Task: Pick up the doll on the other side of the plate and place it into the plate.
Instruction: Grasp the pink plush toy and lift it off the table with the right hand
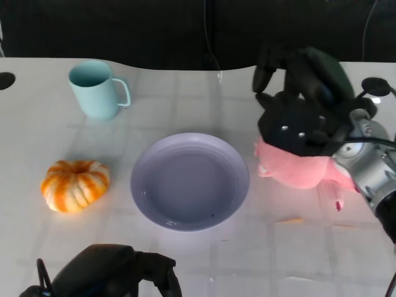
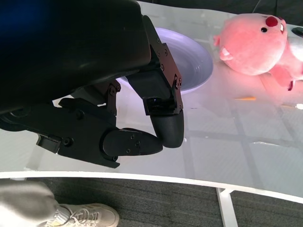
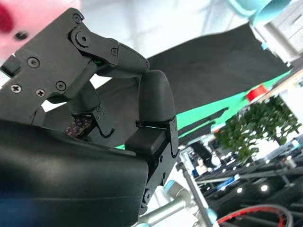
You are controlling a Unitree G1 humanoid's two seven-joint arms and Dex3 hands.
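The pink plush doll (image 1: 297, 170) lies on the white table just right of the lavender plate (image 1: 141, 185). My right hand (image 1: 303, 111) hovers over the doll's far side, fingers closed and pointing away from me; I see no grip on it. In the left wrist view the doll (image 2: 255, 42) rests on the table beyond the plate (image 2: 199, 61) with nothing around it. The right wrist view shows that hand's fingers (image 3: 151, 99) closed together and a blur of pink doll (image 3: 9, 19) at the corner. My left hand (image 1: 111, 272) sits low at the near edge, its fingers (image 2: 163, 127) curled in on nothing.
A teal mug (image 1: 96, 90) stands at the back left. An orange and white pumpkin (image 1: 75, 184) sits left of the plate. A small orange scrap (image 1: 291, 220) lies near the doll. A person's shoe (image 2: 85, 217) shows on the floor below the table edge.
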